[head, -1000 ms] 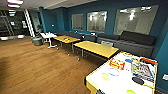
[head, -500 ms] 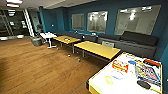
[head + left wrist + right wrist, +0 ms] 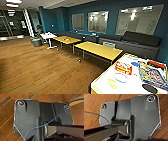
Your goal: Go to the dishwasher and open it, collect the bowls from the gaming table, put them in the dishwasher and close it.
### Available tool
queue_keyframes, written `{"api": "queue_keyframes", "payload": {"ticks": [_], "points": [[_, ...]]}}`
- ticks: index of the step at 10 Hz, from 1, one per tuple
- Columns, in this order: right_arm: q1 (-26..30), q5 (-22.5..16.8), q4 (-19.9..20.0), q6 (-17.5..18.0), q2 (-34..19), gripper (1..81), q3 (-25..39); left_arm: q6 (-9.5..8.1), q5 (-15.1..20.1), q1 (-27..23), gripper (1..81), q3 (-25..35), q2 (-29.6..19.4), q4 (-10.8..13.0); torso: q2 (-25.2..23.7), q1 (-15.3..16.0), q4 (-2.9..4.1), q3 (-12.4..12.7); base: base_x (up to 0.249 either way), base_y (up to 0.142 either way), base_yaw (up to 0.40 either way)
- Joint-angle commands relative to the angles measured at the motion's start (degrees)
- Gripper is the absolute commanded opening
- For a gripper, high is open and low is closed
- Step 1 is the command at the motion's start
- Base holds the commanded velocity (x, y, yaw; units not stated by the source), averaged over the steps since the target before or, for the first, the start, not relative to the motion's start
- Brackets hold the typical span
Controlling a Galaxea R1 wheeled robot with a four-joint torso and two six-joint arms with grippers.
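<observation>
collect step looks in hand: gaming table [image 3: 102, 85], white top with yellow edge, sits at lower right of the head view, carrying bowls [image 3: 120, 77]: a yellow-green one, a white one with blue rim, a blue one, a black one, all small, round and shallow, beside glossy game boxes [image 3: 123, 68]. next move calls for closing in and bringing an arm over the near bowls, my read. gripper state: cannot tell on either arm; wood plank floor [image 3: 37, 70] under both wrists.
</observation>
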Motion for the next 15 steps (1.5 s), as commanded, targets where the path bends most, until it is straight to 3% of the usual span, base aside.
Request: {"api": "queue_keyframes", "payload": {"ticks": [1,8,15], "points": [[2.5,-3.3,0.0,0.0,0.0,81.1,0.2,0.1,3.0,-2.3,81.1,0.3,0.2,-0.2,0.0,0.0,0.0,0.0,0.124,0.065,0.0],[2.5,-3.3,-0.1,-0.2,0.1,81.1,0.1,0.1,3.0,-2.3,81.1,0.4,0.2,-0.2,0.0,0.0,0.0,0.0,0.124,0.065,0.0],[2.7,-3.4,-0.1,-0.2,0.2,81.1,0.0,0.19,3.0,-2.3,81.1,0.4,0.1,0.0,0.0,0.1,0.0,0.0,0.062,0.0,0.0]]}}
